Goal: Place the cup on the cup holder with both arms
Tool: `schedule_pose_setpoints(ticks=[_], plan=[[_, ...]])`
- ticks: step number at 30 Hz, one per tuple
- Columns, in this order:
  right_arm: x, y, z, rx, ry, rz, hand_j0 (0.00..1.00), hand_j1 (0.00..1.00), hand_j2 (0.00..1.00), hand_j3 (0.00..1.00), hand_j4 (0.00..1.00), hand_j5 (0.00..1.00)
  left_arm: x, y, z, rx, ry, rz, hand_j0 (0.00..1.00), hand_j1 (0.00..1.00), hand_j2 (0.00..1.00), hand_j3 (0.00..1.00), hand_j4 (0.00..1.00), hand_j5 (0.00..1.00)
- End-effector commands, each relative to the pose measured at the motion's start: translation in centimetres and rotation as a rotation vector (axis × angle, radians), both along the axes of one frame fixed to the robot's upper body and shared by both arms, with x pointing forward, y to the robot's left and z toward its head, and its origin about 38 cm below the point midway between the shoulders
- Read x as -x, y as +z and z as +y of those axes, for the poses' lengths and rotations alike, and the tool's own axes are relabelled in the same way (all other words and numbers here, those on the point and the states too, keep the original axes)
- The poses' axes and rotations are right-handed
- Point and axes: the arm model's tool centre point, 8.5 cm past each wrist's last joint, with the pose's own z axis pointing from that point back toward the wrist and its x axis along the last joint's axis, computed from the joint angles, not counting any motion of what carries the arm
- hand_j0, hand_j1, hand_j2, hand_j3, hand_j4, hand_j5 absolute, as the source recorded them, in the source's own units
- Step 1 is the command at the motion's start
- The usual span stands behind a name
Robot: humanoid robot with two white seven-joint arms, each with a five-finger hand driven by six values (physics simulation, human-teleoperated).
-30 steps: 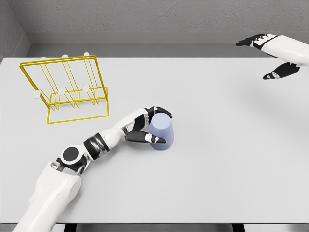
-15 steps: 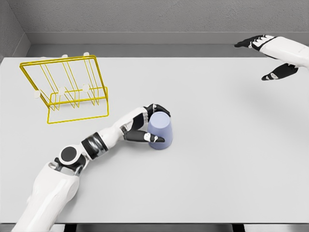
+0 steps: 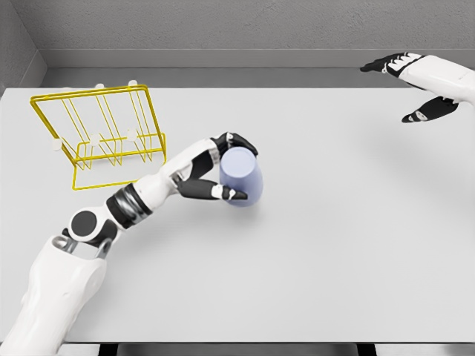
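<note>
Since the earlier frame, the left hand has carried the lavender cup a little toward the far edge of the table and toward the rack. Its fingers are wrapped around the cup from the left side, with the thumb across the front. The cup is near the middle of the table, its flat base turned up and toward the camera, slightly tilted. The yellow wire cup holder stands near the far left corner, just beside the forearm. The right hand hovers over the far right corner, fingers spread and holding nothing.
</note>
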Motion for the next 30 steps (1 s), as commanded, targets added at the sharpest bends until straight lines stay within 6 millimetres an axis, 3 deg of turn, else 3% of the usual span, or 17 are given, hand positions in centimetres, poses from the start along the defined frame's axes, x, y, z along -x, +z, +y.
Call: schedule_pose_setpoints(ticks=[1, 10, 14, 30], plan=[[-0.1, 0.1, 0.1, -0.008, 0.0, -0.001, 1.0, 1.0, 1.0, 1.0, 1.0, 1.0, 0.0, 0.7, 0.9, 0.018, 0.004, -0.006, 0.39, 0.39, 0.39, 0.39, 0.39, 0.39], [-0.1, 0.1, 0.2, -0.009, 0.002, -0.001, 1.0, 1.0, 1.0, 1.0, 1.0, 1.0, -0.4, 4.9, 4.0, 0.045, -0.001, -0.074, 0.39, 0.39, 0.39, 0.39, 0.39, 0.39], [-0.1, 0.1, 0.2, -0.009, 0.002, -0.001, 1.0, 1.0, 1.0, 1.0, 1.0, 1.0, -0.4, 5.8, 4.1, 0.043, -0.008, -0.081, 0.38, 0.38, 0.38, 0.38, 0.38, 0.38], [-0.2, 0.0, 0.6, -0.01, 0.009, 0.001, 1.0, 1.0, 1.0, 1.0, 1.0, 1.0, -2.4, 11.1, 8.5, 0.015, 0.037, -0.14, 0.38, 0.38, 0.38, 0.38, 0.38, 0.38]])
